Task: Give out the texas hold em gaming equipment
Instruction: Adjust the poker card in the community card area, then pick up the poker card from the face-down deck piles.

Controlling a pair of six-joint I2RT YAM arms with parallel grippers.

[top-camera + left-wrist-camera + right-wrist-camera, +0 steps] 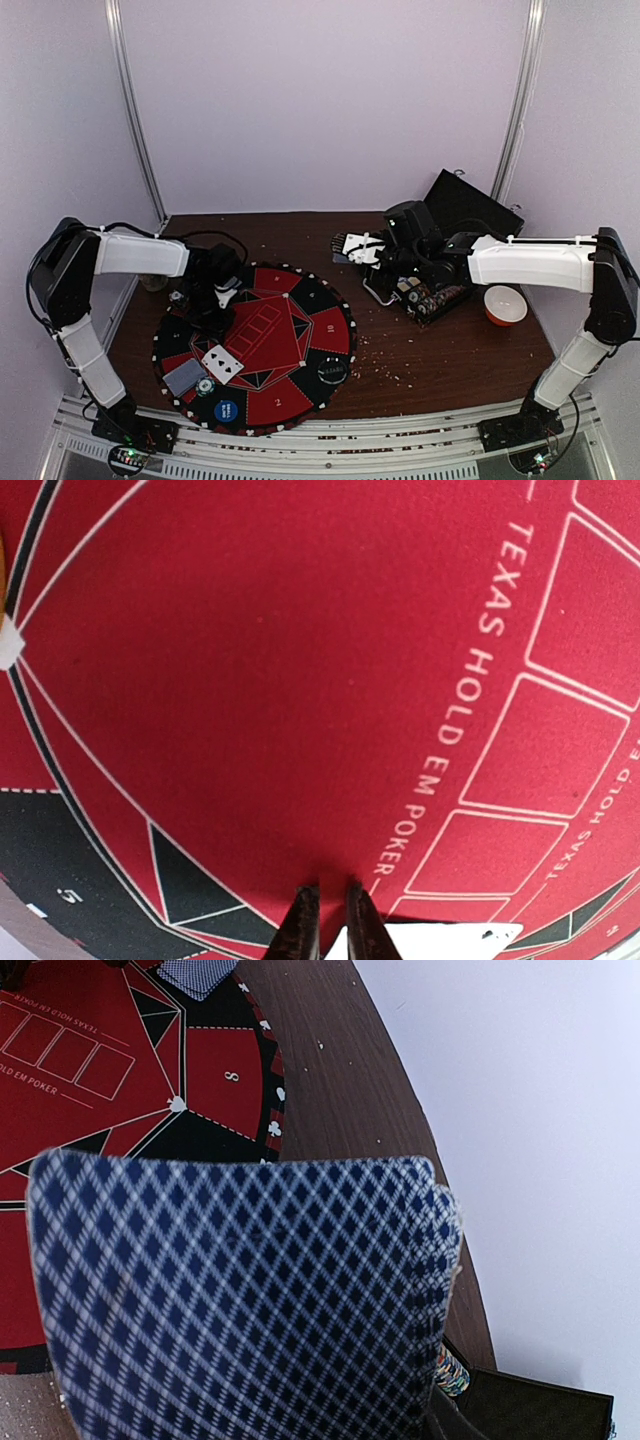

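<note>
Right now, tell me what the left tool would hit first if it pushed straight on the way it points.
Probably the red mat, close below the left tool, beside the white card; depth is unclear.

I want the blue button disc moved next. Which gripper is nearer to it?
Left. The left gripper hangs over the mat, just beyond the blue button disc; the right gripper is off the mat, far right, holding the card deck.
</note>
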